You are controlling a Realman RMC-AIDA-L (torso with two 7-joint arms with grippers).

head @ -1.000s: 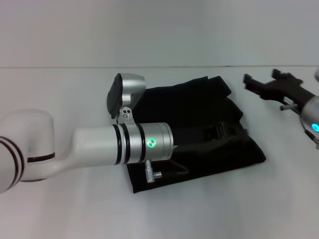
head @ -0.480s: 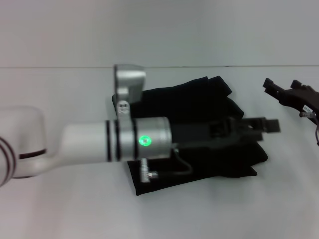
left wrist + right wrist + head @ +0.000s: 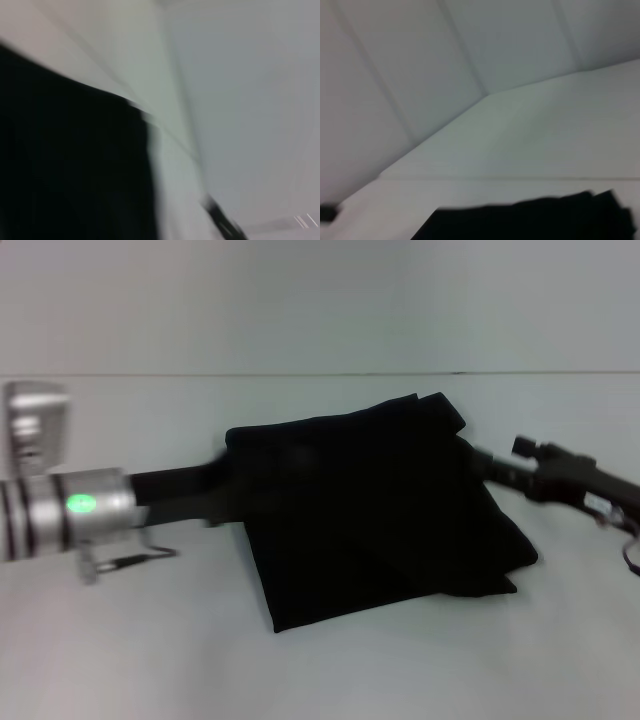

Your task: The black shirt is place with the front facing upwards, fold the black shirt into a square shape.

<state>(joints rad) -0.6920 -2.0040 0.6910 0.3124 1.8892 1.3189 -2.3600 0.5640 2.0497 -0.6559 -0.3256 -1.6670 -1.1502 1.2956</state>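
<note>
The black shirt (image 3: 375,505) lay folded on the white counter (image 3: 150,660) as a rough four-sided bundle, no lettering or label showing on the upper face. Its far edge bunched up in a small peak, and its near corner on the robot's right side ended in a loose point.

The left hand (image 3: 215,495) sat at the shirt's left edge, its dark fingers blurred against the dark cloth (whether they were spread or pressed together I could not tell). Behind it the silver wrist with a green light reached away from the shirt toward the robot's left.

The right hand (image 3: 495,465) was at the shirt's right edge, near the far corner, low over the counter; its fingers too were smeared, so their state could not be told.

Both wrist views showed a dark patch of the shirt (image 3: 70,165) (image 3: 530,220) and a bit of a dark gripper against the pale counter and wall.
</note>
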